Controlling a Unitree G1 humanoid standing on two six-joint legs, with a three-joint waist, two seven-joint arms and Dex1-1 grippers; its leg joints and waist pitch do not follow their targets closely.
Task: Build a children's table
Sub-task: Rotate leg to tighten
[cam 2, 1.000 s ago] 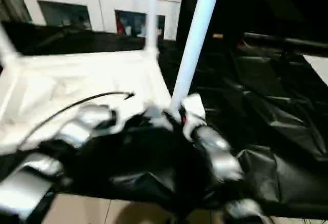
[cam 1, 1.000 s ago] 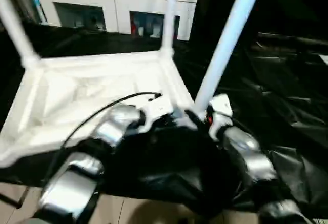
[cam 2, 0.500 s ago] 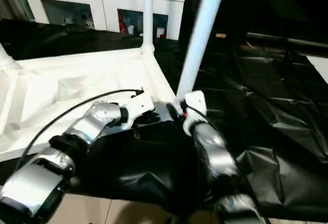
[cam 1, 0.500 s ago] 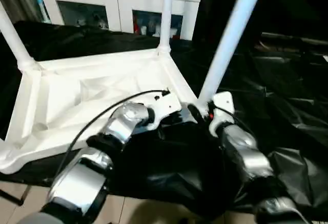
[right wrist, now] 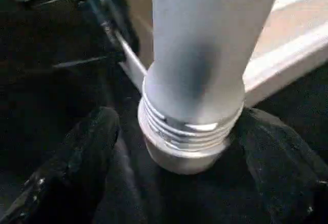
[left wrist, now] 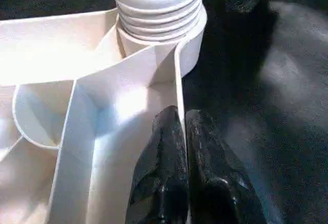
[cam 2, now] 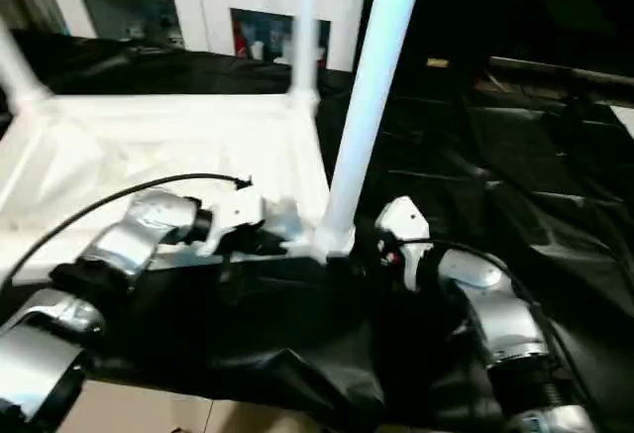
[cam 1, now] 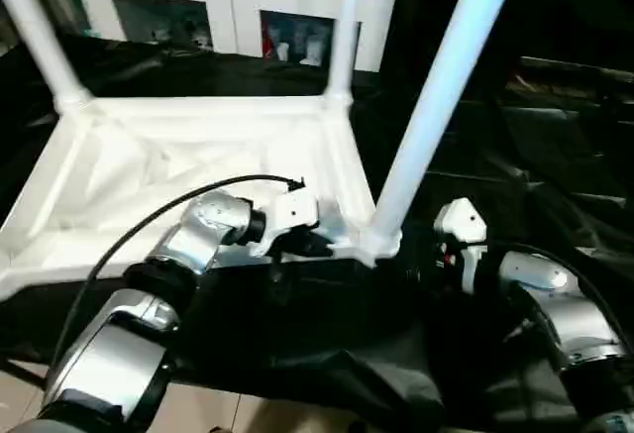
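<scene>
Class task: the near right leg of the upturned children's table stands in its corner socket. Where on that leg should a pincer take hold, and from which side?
Grip the near right leg low on its smooth tube, just above the ribbed collar at the corner socket. Come in level from the black-draped side, probably, where the right pincer already straddles it with open fingers; the tabletop rim blocks the other side. The tube is round and tapered, so it suits opposed fingers.

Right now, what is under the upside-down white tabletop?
The tabletop lies ribbed side up on a black cloth, which spreads out around it. The cloth hides the work surface below. Whether anything else lies beneath the tabletop cannot be seen, because the tabletop covers it.
</scene>
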